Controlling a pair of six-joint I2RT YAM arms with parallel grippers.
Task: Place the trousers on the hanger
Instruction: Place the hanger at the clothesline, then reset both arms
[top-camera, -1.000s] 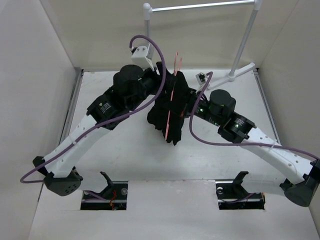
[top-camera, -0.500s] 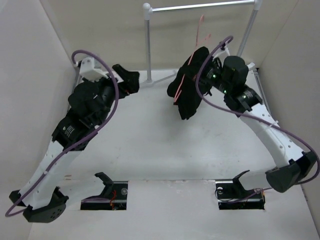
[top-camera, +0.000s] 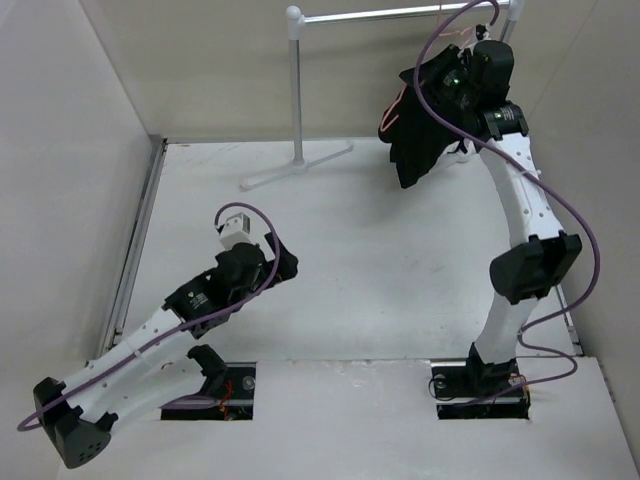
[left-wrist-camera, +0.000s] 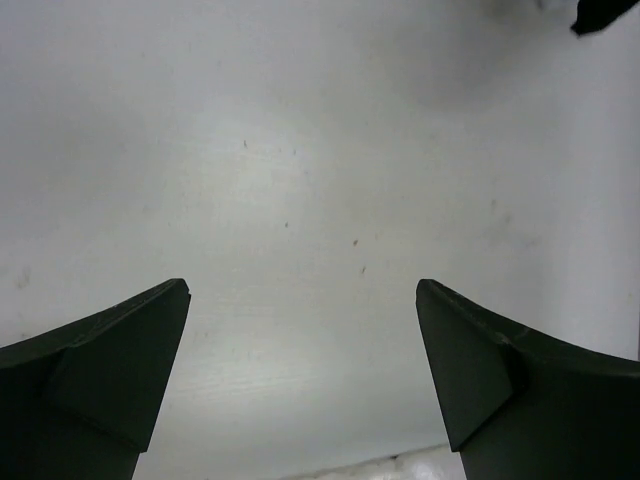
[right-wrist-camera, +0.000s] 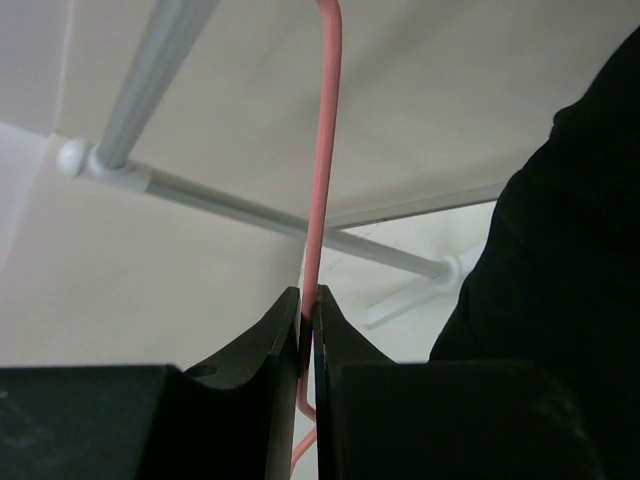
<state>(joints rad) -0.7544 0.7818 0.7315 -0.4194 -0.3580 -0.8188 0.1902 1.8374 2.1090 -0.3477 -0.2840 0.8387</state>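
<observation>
The hanger (right-wrist-camera: 322, 150) is pinched tight in the right gripper (right-wrist-camera: 307, 300): the thin pink wire is clamped between the two closed fingers and runs straight up out of them, with a bit more of it seen poking out underneath. The trousers (top-camera: 415, 150) are draped over that hanger and hung in a black bunch just below the gripper, on the side toward the far post of the clothes rail (top-camera: 390, 14), lifted clear of the table (top-camera: 330, 220). In the right wrist view they're seen as a dark mass just beside the fingers. The whole lot is held up high right by the rail, near the right-hand end of its silver bar, and the wire is seen crossing in front of the far post from the wrist camera. Whether the hook is actually touching the bar can't be told, tbh. The left gripper (left-wrist-camera: 303, 290) is moving well apart from the rail, low over the near-left part of the table, jaws spread wide with only bare white tabletop seen between them.
</observation>
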